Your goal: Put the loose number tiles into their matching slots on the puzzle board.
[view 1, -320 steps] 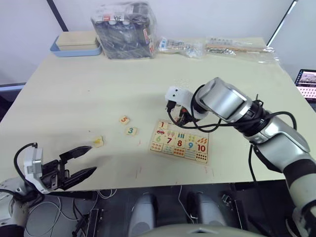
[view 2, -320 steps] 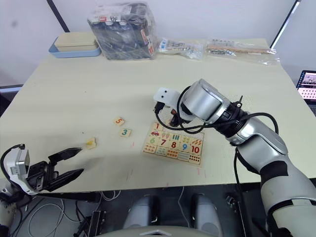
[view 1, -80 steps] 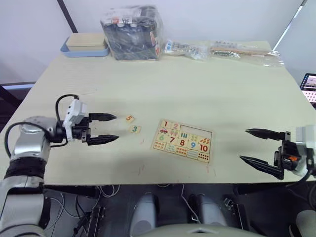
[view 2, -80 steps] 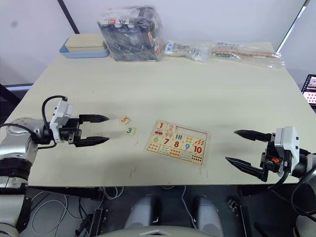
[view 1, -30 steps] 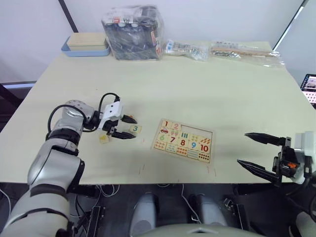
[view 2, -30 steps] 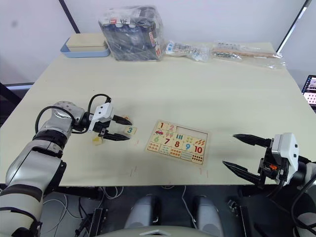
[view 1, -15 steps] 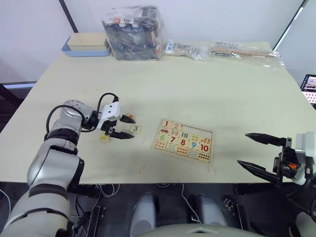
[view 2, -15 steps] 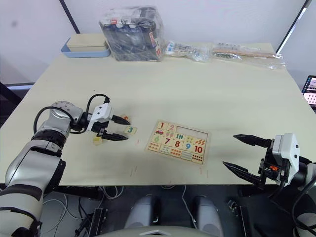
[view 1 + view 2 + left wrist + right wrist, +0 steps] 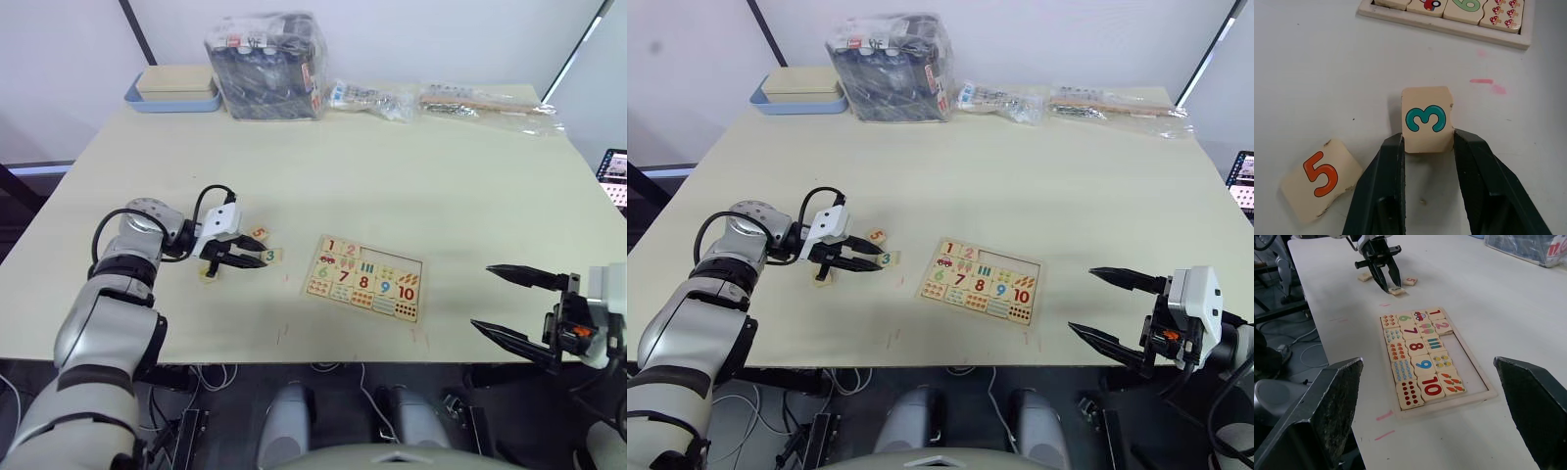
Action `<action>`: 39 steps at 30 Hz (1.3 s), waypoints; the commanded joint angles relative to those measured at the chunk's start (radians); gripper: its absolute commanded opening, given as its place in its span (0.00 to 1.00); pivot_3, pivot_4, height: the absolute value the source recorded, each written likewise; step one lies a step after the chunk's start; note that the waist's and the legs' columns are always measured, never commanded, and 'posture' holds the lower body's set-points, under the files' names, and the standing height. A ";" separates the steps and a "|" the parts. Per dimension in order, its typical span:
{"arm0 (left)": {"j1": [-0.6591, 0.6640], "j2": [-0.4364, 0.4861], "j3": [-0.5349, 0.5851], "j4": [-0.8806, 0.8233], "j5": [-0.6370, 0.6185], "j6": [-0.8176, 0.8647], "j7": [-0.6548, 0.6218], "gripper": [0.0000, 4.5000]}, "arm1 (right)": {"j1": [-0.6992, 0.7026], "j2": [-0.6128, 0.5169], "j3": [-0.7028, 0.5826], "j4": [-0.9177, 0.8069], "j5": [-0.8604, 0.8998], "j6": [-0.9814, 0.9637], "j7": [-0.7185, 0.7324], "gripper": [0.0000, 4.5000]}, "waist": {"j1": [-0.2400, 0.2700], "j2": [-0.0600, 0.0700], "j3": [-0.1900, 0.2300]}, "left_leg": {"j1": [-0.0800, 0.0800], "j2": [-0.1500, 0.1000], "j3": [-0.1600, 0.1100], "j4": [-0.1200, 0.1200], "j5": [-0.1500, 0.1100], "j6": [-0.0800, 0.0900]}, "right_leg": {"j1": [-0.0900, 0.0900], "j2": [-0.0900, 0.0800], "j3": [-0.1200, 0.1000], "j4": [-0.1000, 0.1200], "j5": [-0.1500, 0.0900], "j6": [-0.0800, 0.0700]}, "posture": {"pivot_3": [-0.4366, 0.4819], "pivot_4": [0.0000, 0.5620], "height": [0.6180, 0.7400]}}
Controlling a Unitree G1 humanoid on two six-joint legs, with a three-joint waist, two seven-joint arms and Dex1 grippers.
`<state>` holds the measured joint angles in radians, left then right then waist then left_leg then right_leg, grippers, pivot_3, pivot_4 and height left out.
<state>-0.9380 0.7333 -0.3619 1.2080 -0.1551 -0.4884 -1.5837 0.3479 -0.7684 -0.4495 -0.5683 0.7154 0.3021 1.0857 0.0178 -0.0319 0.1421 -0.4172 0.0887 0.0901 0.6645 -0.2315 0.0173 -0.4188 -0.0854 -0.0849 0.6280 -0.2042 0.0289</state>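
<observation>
The puzzle board (image 9: 397,261) lies flat near the table's front, with tiles 1 and 2 in its top row and bare slots beside them. To its left, my left gripper (image 9: 263,258) is shut on the tile with a teal 3 (image 9: 1427,120), which rests on the table with a finger against each side. The orange 5 tile (image 9: 1320,178) lies loose just beside it. Another small tile (image 9: 207,274) sits under the left wrist; I can't read its digit. My right gripper (image 9: 483,297) hangs open off the table's front right, holding nothing.
At the back left are a blue-rimmed tray (image 9: 171,93) holding a wooden box and a plastic-wrapped dark pack (image 9: 265,51). Clear bags of parts (image 9: 446,96) lie along the far edge. A screen (image 9: 614,163) stands off the right edge.
The left gripper's fingers have closed in from wide open onto the sides of the 3 tile. The right arm has moved up and away from the board, and its gripper has opened.
</observation>
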 commanded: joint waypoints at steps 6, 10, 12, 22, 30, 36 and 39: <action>0.025 0.034 0.039 -0.183 -0.131 0.111 -0.031 0.21 | 0.019 -0.009 -0.064 -0.019 0.024 -0.014 0.020 1.00 | 0.000 0.000 0.000 | 0.000 0.000 -0.002 0.001 0.000 0.000 | 0.001 0.000 -0.001 0.000 0.000 0.000 | 0.48 0.27 1.00; 0.054 0.057 0.074 -0.345 -0.147 0.230 -0.031 0.21 | 0.026 -0.011 -0.081 -0.032 0.032 -0.004 0.020 1.00 | -0.001 0.000 0.000 | 0.000 0.000 -0.002 0.001 0.000 0.000 | 0.001 0.000 -0.001 0.000 0.000 0.000 | 0.48 0.27 1.00; 0.072 0.074 0.087 -0.463 -0.143 0.319 -0.029 0.21 | 0.032 -0.008 -0.097 -0.028 0.036 -0.006 0.022 1.00 | 0.000 0.000 0.000 | 0.000 0.000 -0.002 0.001 0.000 0.000 | 0.001 0.000 -0.001 0.000 0.000 0.000 | 0.48 0.27 1.00; 0.054 0.143 0.014 -0.948 -0.008 0.724 0.013 0.21 | 0.018 -0.010 -0.118 -0.002 0.026 -0.018 0.012 1.00 | 0.002 0.003 0.001 | -0.001 -0.001 -0.005 0.003 0.000 0.000 | 0.003 0.003 0.001 0.000 0.000 0.000 | 0.48 0.27 1.00; -0.011 0.115 -0.033 -1.027 0.052 0.777 -0.030 0.21 | 0.017 -0.006 -0.115 0.004 0.014 -0.029 0.020 1.00 | 0.003 0.003 0.002 | -0.001 -0.001 -0.007 0.003 0.000 0.000 | 0.003 0.006 0.004 0.000 0.000 0.000 | 0.48 0.27 1.00; -0.061 0.112 -0.081 -1.047 0.058 0.789 -0.031 0.21 | 0.012 0.000 -0.094 -0.030 0.013 -0.016 -0.009 1.00 | 0.003 0.004 0.002 | -0.001 -0.001 -0.007 0.003 0.000 0.000 | 0.003 0.009 0.009 0.000 0.000 0.000 | 0.48 0.27 1.00; -0.144 0.118 -0.178 -1.143 0.043 0.865 -0.031 0.21 | 0.015 -0.011 -0.117 -0.015 0.017 -0.022 0.009 1.00 | 0.004 0.003 0.003 | -0.001 -0.001 -0.008 0.003 0.000 0.000 | 0.003 0.014 0.017 -0.001 0.000 0.000 | 0.48 0.27 1.00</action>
<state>-1.0134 0.8446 -0.4974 0.1555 -0.1003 0.3304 -1.5839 0.3657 -0.7689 -0.5276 -0.5741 0.7185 0.2983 1.0848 0.0223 -0.0289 0.1450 -0.4184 0.0879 0.0809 0.6681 -0.2315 0.0174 -0.4155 -0.0702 -0.0672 0.6274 -0.2046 0.0289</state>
